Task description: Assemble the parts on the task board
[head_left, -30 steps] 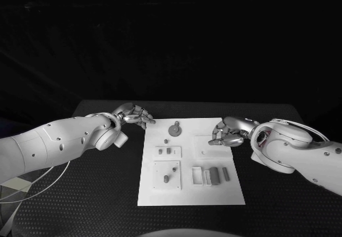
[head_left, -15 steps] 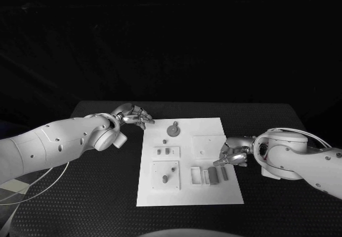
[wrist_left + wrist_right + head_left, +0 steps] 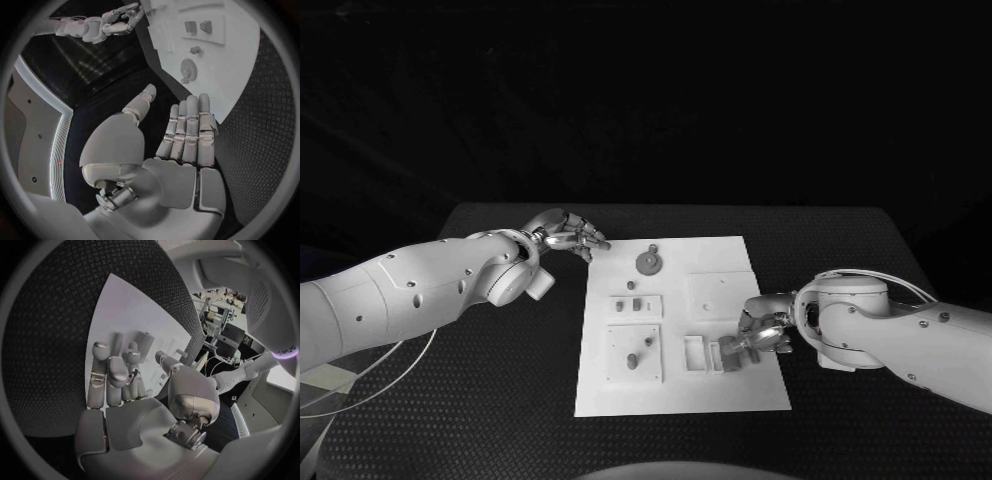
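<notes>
Hovering over the grey bars (image 3: 734,351) near the board's (image 3: 682,400) right edge, the right hand (image 3: 760,329) has its fingers partly curled above them, gripping nothing that I can see. The risk here: those bars lie close together beside a small white frame (image 3: 698,352), so a loose pinch could nudge a neighbour or skid one off the edge. The left hand (image 3: 568,233) waits flat and empty off the board's far left corner, by the round part (image 3: 651,262).
</notes>
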`<state>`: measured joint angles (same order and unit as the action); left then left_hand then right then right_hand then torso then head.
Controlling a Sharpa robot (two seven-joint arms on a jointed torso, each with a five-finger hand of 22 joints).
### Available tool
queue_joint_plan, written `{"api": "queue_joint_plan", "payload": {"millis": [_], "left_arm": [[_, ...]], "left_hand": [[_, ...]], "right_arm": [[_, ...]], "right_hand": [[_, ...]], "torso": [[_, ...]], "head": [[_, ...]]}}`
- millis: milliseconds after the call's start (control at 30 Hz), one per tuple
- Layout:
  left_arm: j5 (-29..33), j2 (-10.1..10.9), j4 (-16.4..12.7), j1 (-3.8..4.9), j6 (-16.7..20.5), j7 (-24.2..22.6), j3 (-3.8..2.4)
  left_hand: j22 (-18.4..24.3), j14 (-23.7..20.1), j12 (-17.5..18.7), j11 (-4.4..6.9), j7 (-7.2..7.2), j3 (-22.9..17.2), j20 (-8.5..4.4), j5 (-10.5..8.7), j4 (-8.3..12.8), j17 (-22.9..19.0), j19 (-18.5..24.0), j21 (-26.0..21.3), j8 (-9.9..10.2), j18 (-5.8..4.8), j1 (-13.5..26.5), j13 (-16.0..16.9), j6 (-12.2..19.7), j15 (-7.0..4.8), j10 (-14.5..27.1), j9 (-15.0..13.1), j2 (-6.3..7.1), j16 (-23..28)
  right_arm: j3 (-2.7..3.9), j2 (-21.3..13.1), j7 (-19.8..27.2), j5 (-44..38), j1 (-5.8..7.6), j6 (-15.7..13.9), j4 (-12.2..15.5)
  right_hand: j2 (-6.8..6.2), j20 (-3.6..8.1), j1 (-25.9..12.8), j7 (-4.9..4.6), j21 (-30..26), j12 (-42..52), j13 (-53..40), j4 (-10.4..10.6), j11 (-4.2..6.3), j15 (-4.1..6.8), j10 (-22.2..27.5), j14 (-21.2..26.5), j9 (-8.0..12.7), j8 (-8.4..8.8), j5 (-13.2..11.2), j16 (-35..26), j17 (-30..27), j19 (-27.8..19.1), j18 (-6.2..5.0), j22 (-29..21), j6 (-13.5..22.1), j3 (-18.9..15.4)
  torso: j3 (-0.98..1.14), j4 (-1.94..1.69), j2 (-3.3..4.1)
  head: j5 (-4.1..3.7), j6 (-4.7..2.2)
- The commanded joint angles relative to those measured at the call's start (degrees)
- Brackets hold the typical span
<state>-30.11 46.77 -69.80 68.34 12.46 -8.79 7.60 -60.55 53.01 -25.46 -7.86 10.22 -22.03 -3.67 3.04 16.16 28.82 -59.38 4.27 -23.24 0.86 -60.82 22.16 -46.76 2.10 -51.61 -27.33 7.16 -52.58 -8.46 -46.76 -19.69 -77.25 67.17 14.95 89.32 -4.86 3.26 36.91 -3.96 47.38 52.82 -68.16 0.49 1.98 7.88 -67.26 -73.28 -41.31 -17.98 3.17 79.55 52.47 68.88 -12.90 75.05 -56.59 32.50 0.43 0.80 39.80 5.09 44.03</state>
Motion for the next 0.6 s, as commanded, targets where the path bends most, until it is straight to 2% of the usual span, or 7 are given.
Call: {"api": "queue_joint_plan", "payload": {"millis": [33, 600], "left_arm": [[0.4, -0.1, -0.2, 0.01, -0.3, -0.7, -0.03], [0.4, 0.1, -0.4, 0.01, -0.4, -0.7, -0.03]], "left_hand": [[-0.1, 0.4, -0.2, 0.06, 0.09, -0.1, 0.00, -0.18, -0.3, 0.1, -0.2, -0.1, 0.3, -0.02, 0.8, 0.0, 0.4, -0.14, 0.0, 0.1, 0.00, 0.4], [-0.1, 0.4, -0.3, 0.08, 0.09, -0.2, -0.02, -0.18, -0.2, 0.2, -0.1, -0.1, 0.3, -0.01, 0.8, 0.0, 0.4, -0.16, 0.1, 0.1, -0.12, 0.4]], "right_arm": [[-0.20, 0.7, -0.2, 0.3, -0.16, -0.2, -0.8], [-0.70, 3.1, -0.5, -1.1, -1.23, 0.1, -3.5]], "right_hand": [[-0.03, 0.05, -0.8, -0.32, 0.3, 0.2, 0.0, 0.3, 0.16, 0.41, -0.4, 0.0, -0.1, 0.37, -0.3, 0.3, 0.1, -0.6, -2.10, 1.1, -0.9, 0.0], [-0.11, 0.09, -1.4, -0.38, 0.3, 0.1, 0.1, -0.2, 0.11, 0.38, -0.3, 0.2, -0.1, 0.79, -0.3, 0.2, 0.2, -0.8, -2.10, 1.0, -0.8, 0.4]], "torso": [[0.01, 0.00, 0.02], [-0.03, -0.01, -0.02]], "head": [[-0.05, 0.13], [0.04, 0.48]]}}
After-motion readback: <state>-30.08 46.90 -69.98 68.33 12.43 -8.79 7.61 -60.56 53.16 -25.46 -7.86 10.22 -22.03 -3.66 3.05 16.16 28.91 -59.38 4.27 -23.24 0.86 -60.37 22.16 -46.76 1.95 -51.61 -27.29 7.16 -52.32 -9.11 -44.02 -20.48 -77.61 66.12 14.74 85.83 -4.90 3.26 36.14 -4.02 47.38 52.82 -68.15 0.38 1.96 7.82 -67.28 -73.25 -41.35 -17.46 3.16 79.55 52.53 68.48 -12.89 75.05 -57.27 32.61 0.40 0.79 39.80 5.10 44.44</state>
